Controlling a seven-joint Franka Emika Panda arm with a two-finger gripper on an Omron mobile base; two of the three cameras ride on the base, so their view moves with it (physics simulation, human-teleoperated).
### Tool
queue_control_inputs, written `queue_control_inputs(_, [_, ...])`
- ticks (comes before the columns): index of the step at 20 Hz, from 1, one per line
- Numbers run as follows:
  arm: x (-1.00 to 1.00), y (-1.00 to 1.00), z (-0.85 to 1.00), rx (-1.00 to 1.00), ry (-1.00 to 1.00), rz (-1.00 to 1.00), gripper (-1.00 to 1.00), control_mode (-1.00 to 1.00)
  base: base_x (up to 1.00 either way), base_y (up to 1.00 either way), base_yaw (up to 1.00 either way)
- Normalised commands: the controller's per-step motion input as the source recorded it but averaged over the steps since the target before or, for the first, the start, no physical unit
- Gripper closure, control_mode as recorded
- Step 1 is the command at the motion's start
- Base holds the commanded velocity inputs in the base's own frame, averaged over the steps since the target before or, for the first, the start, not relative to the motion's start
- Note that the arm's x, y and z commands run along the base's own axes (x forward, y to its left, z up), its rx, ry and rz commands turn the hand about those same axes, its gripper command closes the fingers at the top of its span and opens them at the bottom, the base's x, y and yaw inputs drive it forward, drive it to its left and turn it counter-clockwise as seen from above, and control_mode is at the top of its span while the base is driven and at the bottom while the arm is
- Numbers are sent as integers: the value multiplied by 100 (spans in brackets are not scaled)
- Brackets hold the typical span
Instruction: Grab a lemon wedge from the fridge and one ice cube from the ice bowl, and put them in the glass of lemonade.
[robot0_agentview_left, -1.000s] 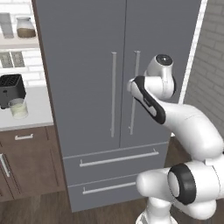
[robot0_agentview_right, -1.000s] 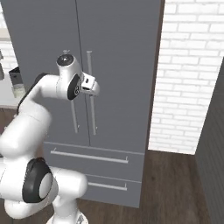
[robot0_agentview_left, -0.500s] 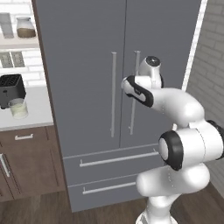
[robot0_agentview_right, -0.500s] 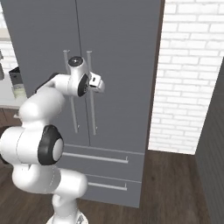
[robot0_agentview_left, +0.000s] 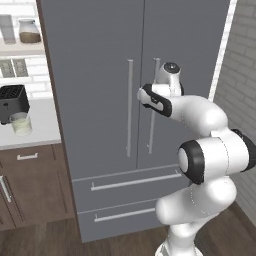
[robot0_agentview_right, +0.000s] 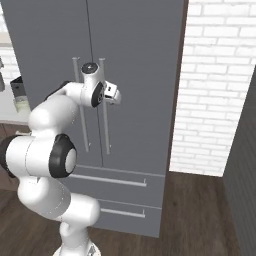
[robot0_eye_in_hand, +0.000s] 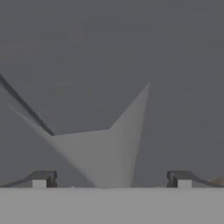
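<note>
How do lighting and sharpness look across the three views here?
Left base view: even, flat light on the fridge, no glare. Right base view: slightly soft, faint shading by the handles. Hand view: dim and blurry, grey door with a pale wedge-shaped patch between the fingers.

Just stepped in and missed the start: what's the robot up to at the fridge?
The white arm has reached out to the grey two-door fridge, whose doors and drawers are all shut. Its claw is open and empty, right up at the long silver handles by the seam between the doors; no handle is gripped yet. On the counter to the left, the short glass of lemonade stands in front of a black toaster.
</note>
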Motion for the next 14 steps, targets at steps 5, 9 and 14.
queue_control_inputs(5, [40, 0, -24, 0, -6, 0, -100, -100, 0, 0, 0])
queue_control_inputs(9, [11, 0, -37, 0, -23, 0, -100, -100, 0, 0, 0])
queue_control_inputs(14, [23, 0, -8, 0, -7, 0, -100, -100, 0, 0, 0])
